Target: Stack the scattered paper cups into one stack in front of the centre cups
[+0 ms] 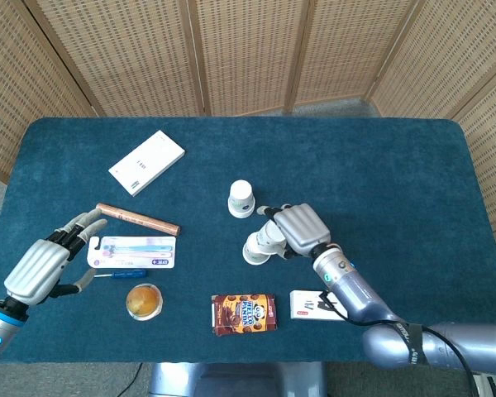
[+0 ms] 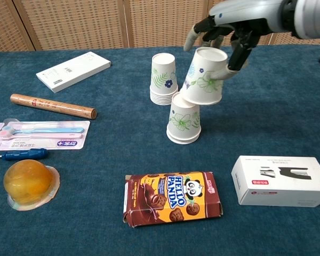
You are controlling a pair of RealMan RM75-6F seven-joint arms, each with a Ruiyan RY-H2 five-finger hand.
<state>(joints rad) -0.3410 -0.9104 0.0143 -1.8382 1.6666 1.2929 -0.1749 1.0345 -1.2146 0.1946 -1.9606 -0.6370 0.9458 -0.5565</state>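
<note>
Head view: two robot hands are seen. The right robot hand (image 1: 300, 230) is placed just right of centre, its fingers wrapped around a paper cup (image 1: 270, 236) that is held over the front cup stack (image 1: 254, 251). A second, rear cup stack (image 1: 241, 198) stands just above it in the frame. The left robot hand (image 1: 48, 263) is held at the lower left, fingers spread and nothing held, beside a toothbrush pack (image 1: 135, 251). One white box (image 1: 146, 162) lies at the upper left of the blue desk (image 1: 397, 165).

Chest view: only the right robot hand (image 2: 229, 24) is shown, reaching in from the upper right with its fingers curled over the base of the upside-down, tilted paper cup (image 2: 204, 76). The cup's rim is seen overlapping the top of the front cup stack (image 2: 183, 118); whether they touch cannot be told. The rear cup stack (image 2: 163, 78) stands just behind. One biscuit box (image 2: 172, 198) and one stapler box (image 2: 280, 181) lie along the lower frame.
</note>
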